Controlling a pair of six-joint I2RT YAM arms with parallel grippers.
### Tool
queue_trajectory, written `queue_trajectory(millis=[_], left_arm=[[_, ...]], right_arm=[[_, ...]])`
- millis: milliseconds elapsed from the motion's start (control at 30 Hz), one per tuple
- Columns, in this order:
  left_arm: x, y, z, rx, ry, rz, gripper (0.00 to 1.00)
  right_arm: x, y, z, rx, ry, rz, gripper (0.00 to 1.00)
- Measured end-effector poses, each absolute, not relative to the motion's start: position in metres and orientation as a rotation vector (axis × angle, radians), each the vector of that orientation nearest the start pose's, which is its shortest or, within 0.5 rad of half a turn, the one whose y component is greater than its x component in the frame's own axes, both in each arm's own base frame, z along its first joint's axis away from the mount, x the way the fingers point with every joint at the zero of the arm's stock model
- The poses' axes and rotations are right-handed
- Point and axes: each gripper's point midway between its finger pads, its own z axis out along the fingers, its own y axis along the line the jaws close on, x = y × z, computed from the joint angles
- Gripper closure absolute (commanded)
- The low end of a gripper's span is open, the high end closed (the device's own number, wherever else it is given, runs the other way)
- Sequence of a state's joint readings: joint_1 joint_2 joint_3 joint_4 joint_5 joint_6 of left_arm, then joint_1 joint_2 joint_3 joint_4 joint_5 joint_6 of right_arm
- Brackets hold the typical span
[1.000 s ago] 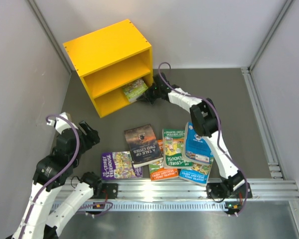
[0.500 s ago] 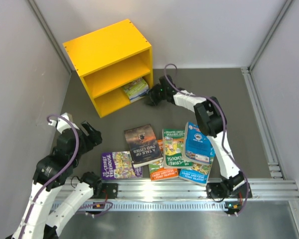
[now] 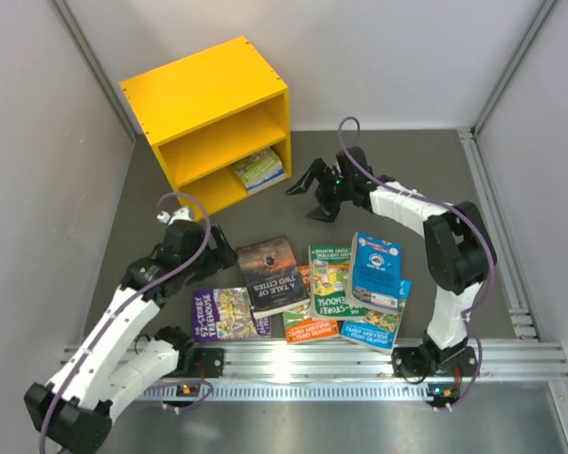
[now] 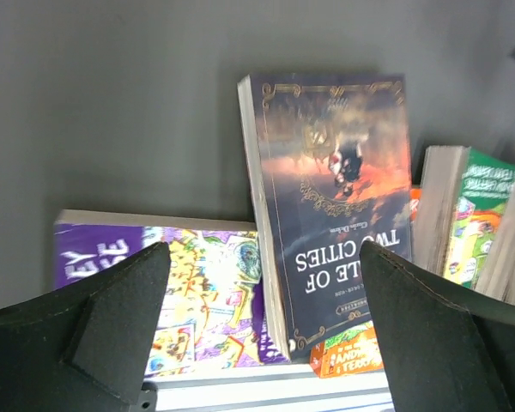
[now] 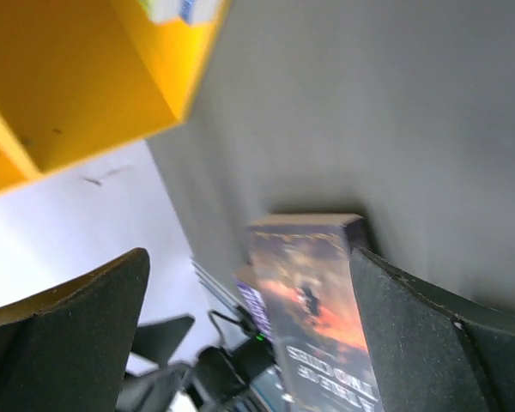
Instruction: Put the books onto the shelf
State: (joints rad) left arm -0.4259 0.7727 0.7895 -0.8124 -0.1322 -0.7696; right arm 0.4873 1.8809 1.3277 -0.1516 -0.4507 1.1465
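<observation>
Dark book (image 3: 273, 274): probably light, bendy; grip its free 9 o'clock edge. Left pincer (image 4: 264, 251), right pincer (image 5: 249, 254): gaping, empty.

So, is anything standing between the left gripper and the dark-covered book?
Nothing visible does. The left gripper is open and faces the dark-covered book, with only bare tabletop between them. The purple book lies off to the side.
</observation>
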Motion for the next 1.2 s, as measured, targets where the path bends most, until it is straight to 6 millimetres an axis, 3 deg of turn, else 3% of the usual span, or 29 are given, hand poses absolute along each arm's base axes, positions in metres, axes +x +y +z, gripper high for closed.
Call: queue_trajectory(millis=[167,333,500,633,733,800,833,900,933,967,1000,1033,1067,1200], left_arm=[[0.216,-0.125,0.115,-0.495,2.459,-0.499,0.02],[0.223,-0.144,0.085,-0.523,2.526,-0.572,0.02],[0.227,-0.159,0.063,-0.54,2.564,-0.642,0.02],[0.224,-0.163,0.044,-0.558,2.591,-0.662,0.01],[0.23,-0.168,0.041,-0.563,2.573,-0.703,0.07],[0.234,-0.174,0.041,-0.565,2.557,-0.749,0.19],[0.236,-0.176,0.04,-0.567,2.549,-0.764,0.22],[0.238,-0.181,0.039,-0.572,2.54,-0.798,0.42],[0.239,-0.182,0.038,-0.575,2.538,-0.807,0.51],[0.242,-0.184,0.038,-0.576,2.53,-0.824,0.63],[0.245,-0.184,0.039,-0.577,2.518,-0.829,0.86],[0.247,-0.185,0.041,-0.579,2.509,-0.841,0.95],[0.249,-0.187,0.045,-0.568,2.497,-0.858,1.0],[0.249,-0.185,0.048,-0.571,2.491,-0.853,1.0]], right_arm=[[0.358,0.317,0.102,0.497,2.655,1.187,0.0],[0.343,0.313,0.074,0.423,2.763,1.128,0.0],[0.338,0.323,0.059,0.314,2.825,1.093,0.0],[0.315,0.335,0.048,0.198,2.894,1.09,0.0],[0.303,0.346,0.048,0.117,2.917,1.109,0.01],[0.295,0.351,0.048,0.077,2.932,1.13,0.05],[0.292,0.353,0.048,0.063,2.936,1.141,0.11],[0.284,0.356,0.046,0.033,2.947,1.158,0.21],[0.28,0.357,0.045,0.021,2.954,1.167,0.36],[0.273,0.358,0.043,0.002,2.964,1.178,0.43],[0.268,0.357,0.038,-0.008,2.978,1.161,0.5],[0.264,0.356,0.036,-0.004,2.992,1.167,0.65],[0.262,0.357,0.035,-0.009,2.994,1.174,0.72],[0.264,0.362,0.047,-0.026,2.961,1.258,1.0]])
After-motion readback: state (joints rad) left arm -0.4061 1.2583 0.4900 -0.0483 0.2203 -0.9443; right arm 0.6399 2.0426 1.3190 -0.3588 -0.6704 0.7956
